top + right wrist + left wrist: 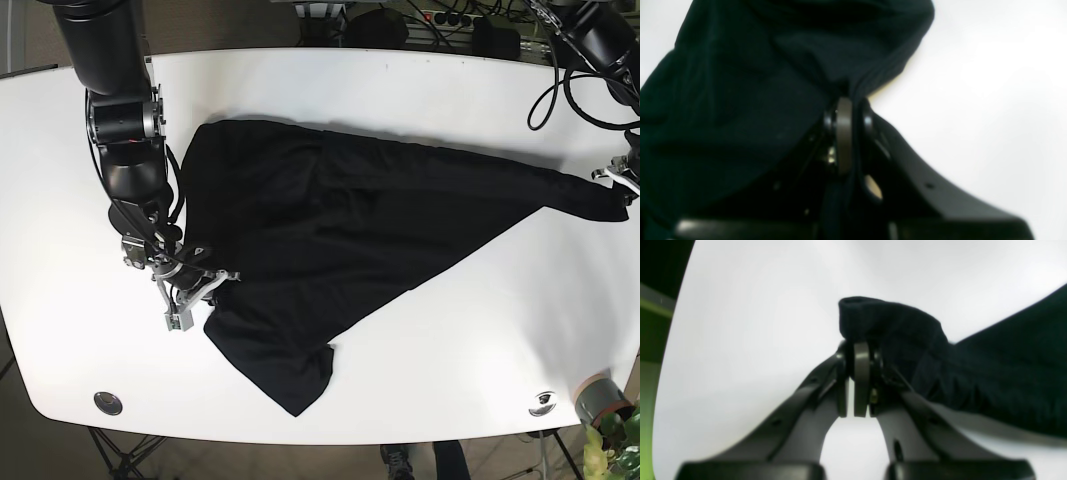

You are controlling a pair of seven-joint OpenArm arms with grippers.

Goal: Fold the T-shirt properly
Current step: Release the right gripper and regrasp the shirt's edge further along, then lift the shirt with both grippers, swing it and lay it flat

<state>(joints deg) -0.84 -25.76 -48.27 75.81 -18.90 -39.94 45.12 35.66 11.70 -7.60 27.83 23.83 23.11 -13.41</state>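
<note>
The black T-shirt [340,220] lies spread and creased across the white table [400,90], stretched out to a point at the far right. In the base view my left gripper [622,188] is at the table's right edge, shut on that stretched tip. The left wrist view shows the same gripper [862,351] pinching a bunched fold of the T-shirt [1007,373] well above the tabletop. My right gripper [213,282] sits at the shirt's left lower edge. In the right wrist view this gripper [848,110] is shut on the T-shirt [740,100], which drapes over its fingers.
Two round metal discs [107,402] [543,401] are set into the table near its front edge. A potted plant [612,440] stands off the front right corner. Cables [590,95] hang at the back right. The right arm's column [125,120] rises at the left.
</note>
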